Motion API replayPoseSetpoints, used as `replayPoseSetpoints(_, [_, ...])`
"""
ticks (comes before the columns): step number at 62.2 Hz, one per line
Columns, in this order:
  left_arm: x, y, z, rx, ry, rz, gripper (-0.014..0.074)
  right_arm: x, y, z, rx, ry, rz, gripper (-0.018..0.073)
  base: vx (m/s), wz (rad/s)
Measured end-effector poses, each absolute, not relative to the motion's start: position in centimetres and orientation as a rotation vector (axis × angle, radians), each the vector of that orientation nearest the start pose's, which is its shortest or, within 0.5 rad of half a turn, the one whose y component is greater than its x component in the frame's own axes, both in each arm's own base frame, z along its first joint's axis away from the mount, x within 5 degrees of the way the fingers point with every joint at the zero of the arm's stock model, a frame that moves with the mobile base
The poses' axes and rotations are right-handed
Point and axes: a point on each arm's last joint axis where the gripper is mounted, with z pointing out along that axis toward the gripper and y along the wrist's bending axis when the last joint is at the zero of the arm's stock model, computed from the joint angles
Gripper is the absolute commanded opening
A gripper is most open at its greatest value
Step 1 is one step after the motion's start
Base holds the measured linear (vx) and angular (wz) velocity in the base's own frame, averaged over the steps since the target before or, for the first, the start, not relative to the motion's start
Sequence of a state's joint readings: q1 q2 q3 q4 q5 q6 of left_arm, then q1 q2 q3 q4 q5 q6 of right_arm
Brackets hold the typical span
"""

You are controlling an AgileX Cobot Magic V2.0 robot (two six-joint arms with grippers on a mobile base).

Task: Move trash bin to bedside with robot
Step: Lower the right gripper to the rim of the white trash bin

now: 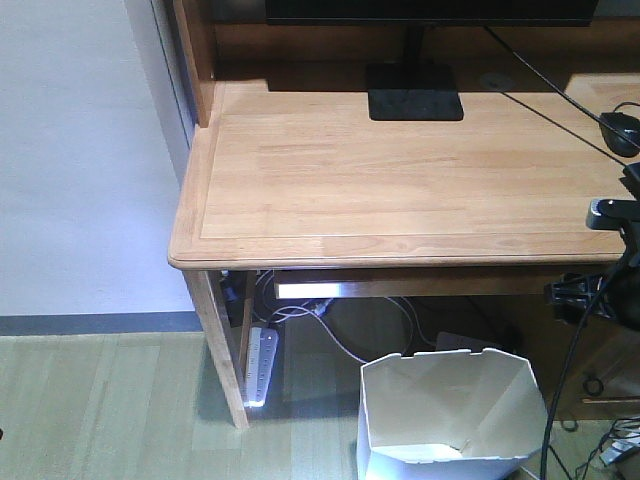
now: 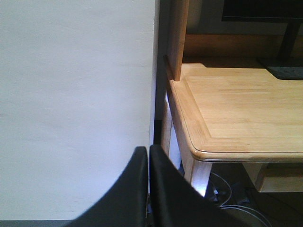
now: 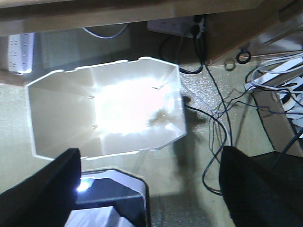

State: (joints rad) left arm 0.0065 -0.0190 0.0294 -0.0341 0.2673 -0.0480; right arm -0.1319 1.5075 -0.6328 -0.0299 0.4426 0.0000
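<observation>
Standing near one wooden desk (image 1: 400,190), one trash bin (image 1: 450,400), one monitor stand (image 1: 415,105)

Slim black arm (image 1: 612,290), trailing black cable (image 1: 566,380), smooth black fingers (image 2: 135,189).

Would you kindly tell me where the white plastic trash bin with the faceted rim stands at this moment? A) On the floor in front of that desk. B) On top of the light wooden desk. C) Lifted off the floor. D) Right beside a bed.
A: the white plastic trash bin stands on the floor just below the light wooden desk's front edge.
</observation>
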Motion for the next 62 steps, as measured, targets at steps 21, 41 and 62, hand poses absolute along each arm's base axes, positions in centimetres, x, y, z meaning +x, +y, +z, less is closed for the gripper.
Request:
replayPoseSetpoints(21, [5.5, 0.0, 18.0, -0.07, 1.76, -0.062, -0.0006, 28.0, -7.1, 7.5, 0.134, 2.982, -0.041, 0.0562, 0.0, 0.0])
replayPoseSetpoints(41, [5.5, 0.0, 18.0, -0.07, 1.76, -0.062, -0.0006, 28.8, -7.6, -1.7, 0.06, 3.068, -0.007, 0.0562, 0.0, 0.0])
replayPoseSetpoints(62, [5.5, 0.0, 18.0, -0.07, 1.76, -0.062, -0.0006, 29.0, -7.7, -9.6, 0.029, 3.151, 0.018, 0.0562, 0.0, 0.0])
